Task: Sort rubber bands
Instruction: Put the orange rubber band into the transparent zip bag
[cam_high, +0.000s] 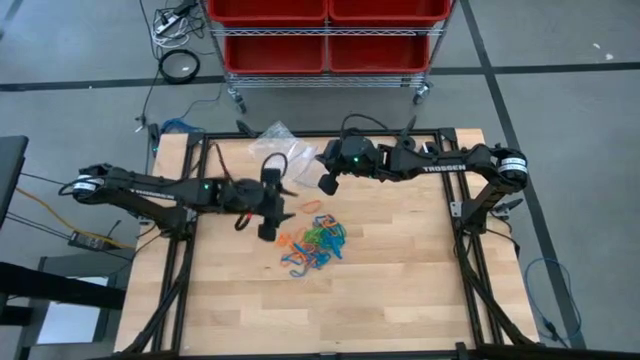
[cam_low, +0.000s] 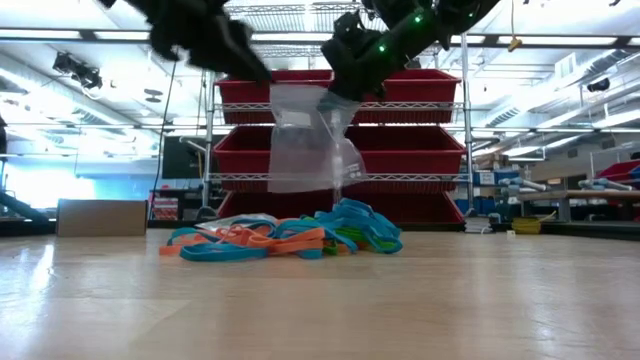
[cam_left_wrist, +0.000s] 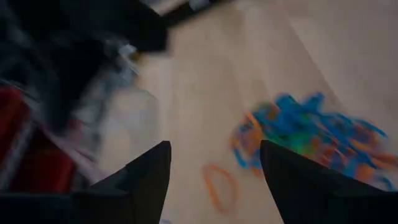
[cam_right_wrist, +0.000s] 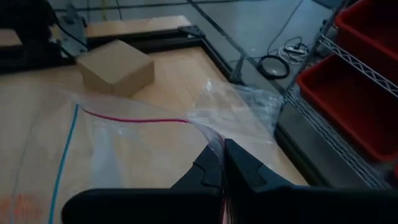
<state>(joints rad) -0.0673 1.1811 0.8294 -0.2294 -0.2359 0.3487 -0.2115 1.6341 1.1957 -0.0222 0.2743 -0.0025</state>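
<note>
The rubber bands (cam_high: 315, 243) lie in a tangled orange, blue and green pile mid-table, also seen in the low view (cam_low: 300, 232) and the left wrist view (cam_left_wrist: 311, 134). One orange band (cam_left_wrist: 219, 186) lies apart from the pile, below my left gripper. My left gripper (cam_left_wrist: 214, 158) is open above the table just left of the pile (cam_high: 270, 208), with nothing between its fingers. My right gripper (cam_right_wrist: 222, 163) is shut on a clear plastic bag (cam_low: 305, 140) and stands above the table's far middle (cam_high: 326, 182). My right gripper pinches the clear bag between its two fingers at the top edge with the red zip line (cam_right_wrist: 208, 134), coming from above. The bag hangs below the fingers, its lower end (cam_low: 300, 185) above the table behind the pile.
A second crumpled clear bag (cam_high: 275, 133) lies at the table's far edge. A small cardboard box (cam_right_wrist: 115, 67) sits near a table corner. A wire rack with red bins (cam_high: 325, 35) stands beyond the far edge. Bare wood spreads toward the near edge (cam_high: 320, 310).
</note>
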